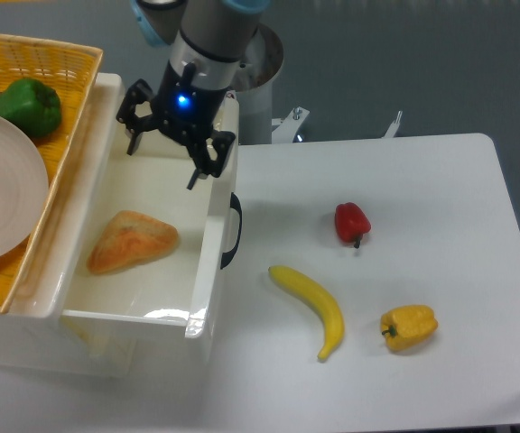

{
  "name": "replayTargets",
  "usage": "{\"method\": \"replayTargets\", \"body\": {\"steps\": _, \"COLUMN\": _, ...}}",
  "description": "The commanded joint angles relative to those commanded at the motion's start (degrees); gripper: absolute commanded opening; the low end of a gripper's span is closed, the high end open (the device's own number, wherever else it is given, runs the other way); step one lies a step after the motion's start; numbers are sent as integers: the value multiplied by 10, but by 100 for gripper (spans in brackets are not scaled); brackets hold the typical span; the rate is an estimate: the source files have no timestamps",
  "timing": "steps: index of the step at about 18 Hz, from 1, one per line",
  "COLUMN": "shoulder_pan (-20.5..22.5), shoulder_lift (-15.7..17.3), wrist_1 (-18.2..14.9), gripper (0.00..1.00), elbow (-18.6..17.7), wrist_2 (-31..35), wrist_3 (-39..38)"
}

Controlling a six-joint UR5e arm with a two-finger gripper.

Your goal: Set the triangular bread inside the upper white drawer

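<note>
While the golden-orange, rounded-triangle wedge of toy bread (133, 241) lies flat on the floor of the large glossy white drawer box (204, 271), the black two-finger pincer (165, 158) hangs above the drawer's far end with its fingers spread wide and nothing between them. A blue light glows on the pincer's body. The bread sits toward the left wall of the drawer, its narrow end pointing left and down, well apart from the pincer. The drawer's black curved handle (234, 230) faces right, toward the white table (441, 180).

To the left, a yellow wicker basket (57, 63) rests partly over the drawer's left rim; it carries a white round plate (3, 198) and a green bell pepper (28, 106), and a pale object at the far left edge is too cropped to identify.

On the table to the right of the drawer lie a small red bell pepper (351, 222), a yellow curved banana (312, 308) and a yellow bell pepper (408, 327), each apart from the others.
</note>
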Motion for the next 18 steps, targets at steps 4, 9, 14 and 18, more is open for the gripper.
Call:
{"method": "replayTargets", "body": {"steps": 4, "shoulder_pan": 23, "shoulder_lift": -3, "wrist_1": 32, "gripper": 100, "elbow": -4, "wrist_2": 39, "wrist_3": 3}}
{"method": "replayTargets", "body": {"steps": 9, "shoulder_pan": 30, "shoulder_lift": -32, "wrist_1": 35, "gripper": 100, "elbow": -8, "wrist_2": 109, "wrist_3": 26}}
{"method": "replayTargets", "body": {"steps": 14, "shoulder_pan": 46, "shoulder_lift": -52, "wrist_1": 62, "gripper": 100, "elbow": -8, "wrist_2": 190, "wrist_3": 37}}
{"method": "replayTargets", "body": {"steps": 18, "shoulder_pan": 48, "shoulder_lift": -74, "wrist_1": 73, "gripper": 100, "elbow": -7, "wrist_2": 227, "wrist_3": 80}}
